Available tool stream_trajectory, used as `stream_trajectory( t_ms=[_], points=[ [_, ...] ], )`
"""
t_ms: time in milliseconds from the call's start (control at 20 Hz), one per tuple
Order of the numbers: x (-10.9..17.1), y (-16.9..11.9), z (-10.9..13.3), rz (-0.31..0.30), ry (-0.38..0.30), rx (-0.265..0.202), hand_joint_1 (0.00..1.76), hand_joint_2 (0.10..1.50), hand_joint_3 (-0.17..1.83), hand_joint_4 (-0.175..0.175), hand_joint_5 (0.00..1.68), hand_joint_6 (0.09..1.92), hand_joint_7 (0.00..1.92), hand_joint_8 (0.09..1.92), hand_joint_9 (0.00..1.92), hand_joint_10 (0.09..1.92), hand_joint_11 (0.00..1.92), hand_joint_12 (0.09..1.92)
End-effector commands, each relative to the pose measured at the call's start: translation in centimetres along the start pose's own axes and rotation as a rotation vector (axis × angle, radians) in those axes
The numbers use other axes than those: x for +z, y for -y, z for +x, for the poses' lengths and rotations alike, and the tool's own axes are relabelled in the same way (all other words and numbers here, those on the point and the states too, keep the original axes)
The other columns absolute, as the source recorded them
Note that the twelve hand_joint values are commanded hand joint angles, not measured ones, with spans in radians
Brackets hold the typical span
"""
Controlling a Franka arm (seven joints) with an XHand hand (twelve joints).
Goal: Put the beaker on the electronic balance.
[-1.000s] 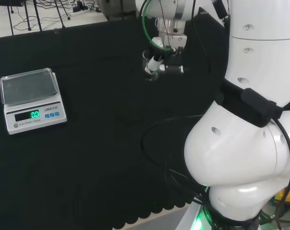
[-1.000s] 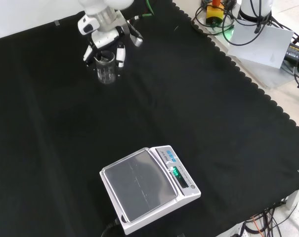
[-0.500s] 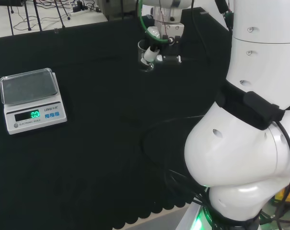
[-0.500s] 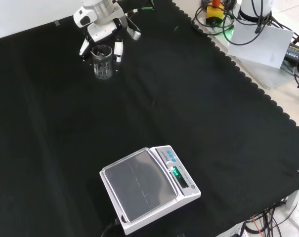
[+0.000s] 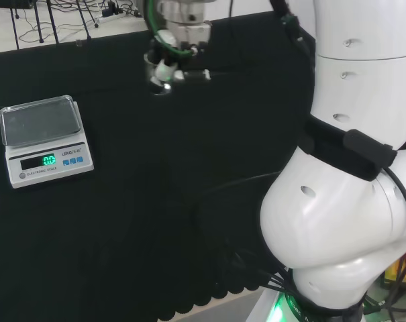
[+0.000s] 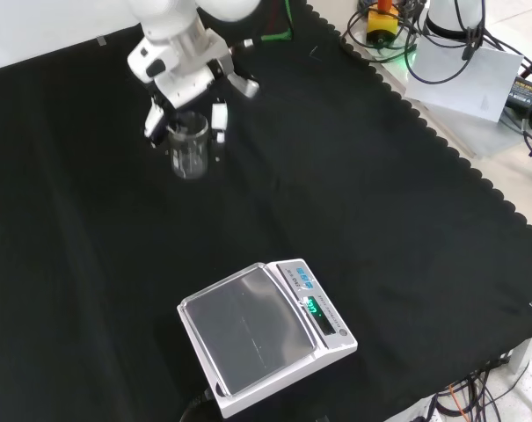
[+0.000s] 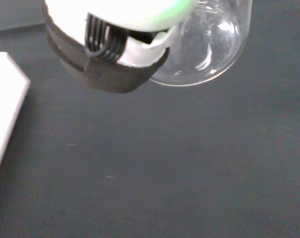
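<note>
A clear glass beaker (image 6: pixel 189 151) hangs upright above the black cloth, with my hand (image 6: pixel 182 75) shut on it from above. In the head view the beaker (image 5: pixel 157 79) and the hand (image 5: pixel 178 41) are right of and beyond the balance. The white electronic balance (image 5: pixel 43 137) with a clear pan and a green lit display stands at the left of the head view. In the front view the balance (image 6: pixel 264 338) sits near the bottom edge, well below the held beaker. The wrist view shows the beaker's round base (image 7: pixel 209 47) beside a finger (image 7: pixel 110 54) and a white part of my hand (image 7: pixel 3 109).
The arm's big white links (image 5: pixel 350 168) stand at the right of the head view. Past the cloth's scalloped edge in the front view lie cables and a grey plate (image 6: pixel 463 66). Tripod legs (image 5: pixel 48 20) stand beyond the cloth's far edge in the head view.
The hand has carried the beaker leftward in the head view, nearer the balance. In the front view it has come lower in the picture, towards the balance.
</note>
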State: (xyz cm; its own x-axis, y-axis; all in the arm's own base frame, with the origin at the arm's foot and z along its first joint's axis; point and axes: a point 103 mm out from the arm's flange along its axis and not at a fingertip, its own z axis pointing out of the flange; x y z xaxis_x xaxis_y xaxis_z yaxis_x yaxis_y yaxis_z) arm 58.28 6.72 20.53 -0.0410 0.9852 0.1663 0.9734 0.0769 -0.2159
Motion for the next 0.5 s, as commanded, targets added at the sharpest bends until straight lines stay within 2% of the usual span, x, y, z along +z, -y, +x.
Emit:
stream_trajectory(
  t_ms=[50,500],
  points=[
    [1.6,-2.4,14.2,0.039,0.015,-0.187,1.21,1.2,0.04,-0.175,0.76,1.34,0.8,1.35,1.13,1.07,1.34,0.87],
    [3.0,-4.5,21.6,0.077,0.011,-0.289,1.21,1.19,0.04,-0.175,0.76,1.33,0.81,1.34,1.14,1.06,1.35,0.86]
  ],
)
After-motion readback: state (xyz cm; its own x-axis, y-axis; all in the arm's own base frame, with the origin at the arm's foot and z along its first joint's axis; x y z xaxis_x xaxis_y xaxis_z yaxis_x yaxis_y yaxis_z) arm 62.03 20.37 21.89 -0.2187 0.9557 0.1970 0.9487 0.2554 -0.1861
